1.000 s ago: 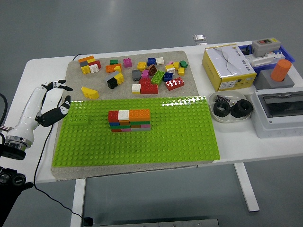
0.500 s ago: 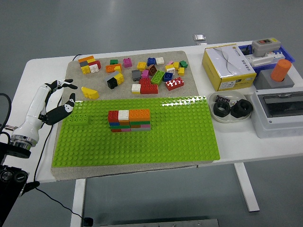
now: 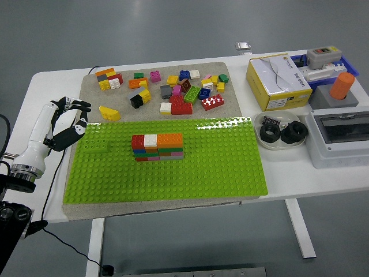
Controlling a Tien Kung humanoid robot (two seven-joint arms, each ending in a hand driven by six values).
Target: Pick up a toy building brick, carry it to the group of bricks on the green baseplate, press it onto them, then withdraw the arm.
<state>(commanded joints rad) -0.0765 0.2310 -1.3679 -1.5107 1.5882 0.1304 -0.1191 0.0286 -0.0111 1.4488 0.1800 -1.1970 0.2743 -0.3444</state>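
A stack of bricks (image 3: 157,147) in red, white, orange, green and pink stands near the middle of the green baseplate (image 3: 219,167). A single green brick (image 3: 94,145) sits on the plate's left end. Loose bricks (image 3: 173,92) of many colours lie scattered on the grey mat (image 3: 225,72) behind the plate, with a yellow sloped brick (image 3: 109,112) nearest the left. My left hand (image 3: 72,118) hovers at the left of the plate, fingers spread, holding nothing. The right arm is out of view.
A yellow-and-white box (image 3: 278,81) stands at the back right. A white dish (image 3: 279,131) with black rings, a grey switch box (image 3: 340,135), and an orange cylinder (image 3: 342,86) fill the right side. A black cable (image 3: 55,173) runs off the left table edge.
My left hand has shifted slightly up and to the right over the last second, staying open beside the plate's left end. No brick has moved.
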